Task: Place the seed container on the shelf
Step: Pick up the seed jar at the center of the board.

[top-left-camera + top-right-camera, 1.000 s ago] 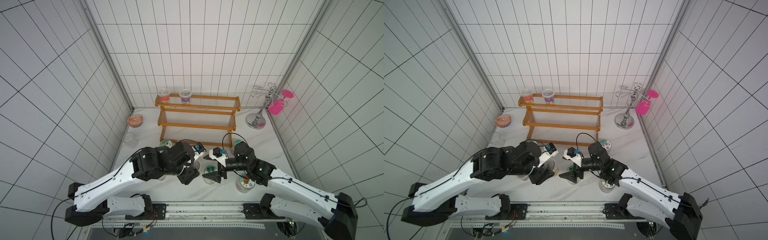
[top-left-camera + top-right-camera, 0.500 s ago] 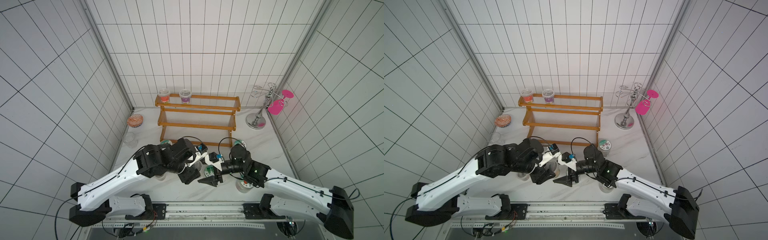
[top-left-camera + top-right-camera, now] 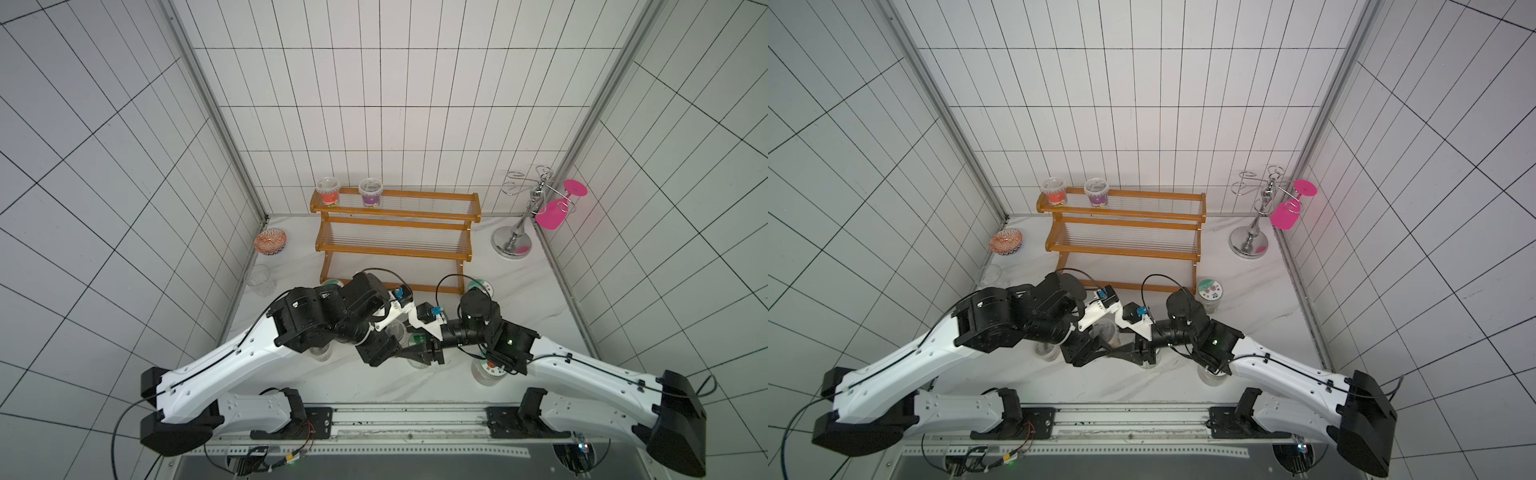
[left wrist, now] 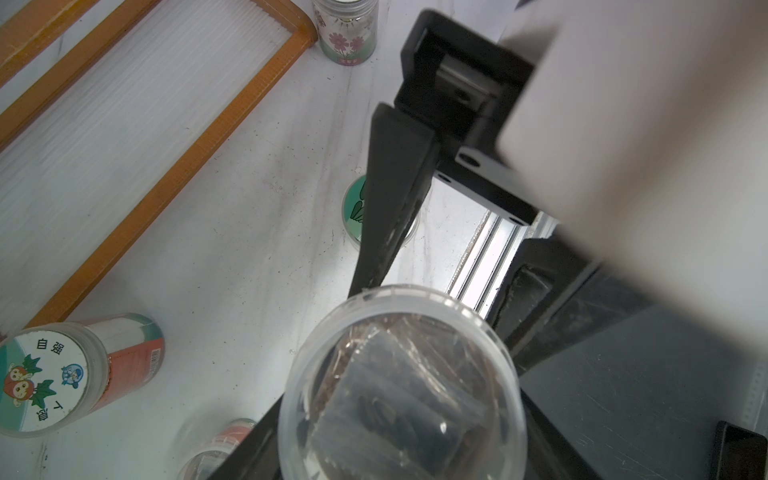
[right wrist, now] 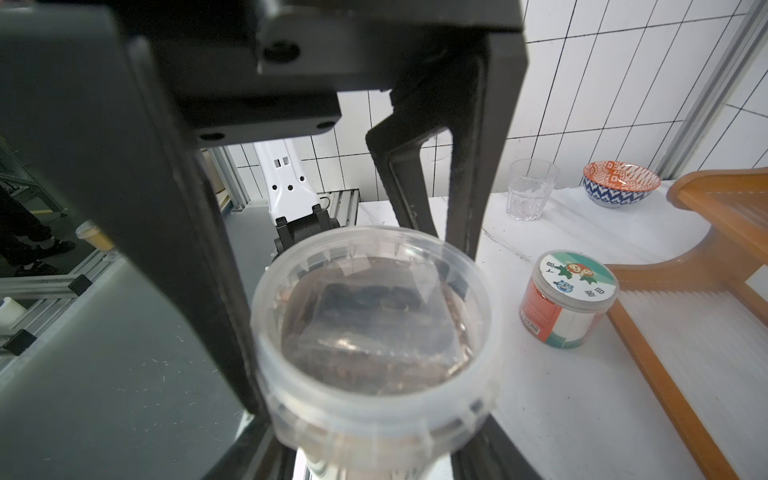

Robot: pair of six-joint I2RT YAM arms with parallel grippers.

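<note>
The seed container (image 3: 395, 331), a clear lidded tub with dark seeds inside, hangs above the table's front middle between both arms. My left gripper (image 3: 388, 343) is shut on it from the left. My right gripper (image 3: 406, 345) reaches in from the right, and its fingers press the tub's sides just under the lid (image 5: 374, 328). In the left wrist view a right finger (image 4: 390, 199) meets the lid rim of the container (image 4: 399, 382). The shelf (image 3: 395, 249), an orange-brown stepped rack, stands behind against the back wall.
Two small tubs (image 3: 328, 195) (image 3: 370, 194) sit on the shelf's top tier. Printed jars stand near the arms (image 3: 480, 286) (image 3: 488, 370) (image 5: 569, 299). A patterned bowl (image 3: 270, 242) and a clear glass (image 3: 259, 280) are at the left, a chrome stand (image 3: 513, 243) with a pink glass at the right.
The right arm has swung left to the tub held by the left gripper, and its jaws have narrowed from wide open onto the tub. The left gripper has kept its hold.
</note>
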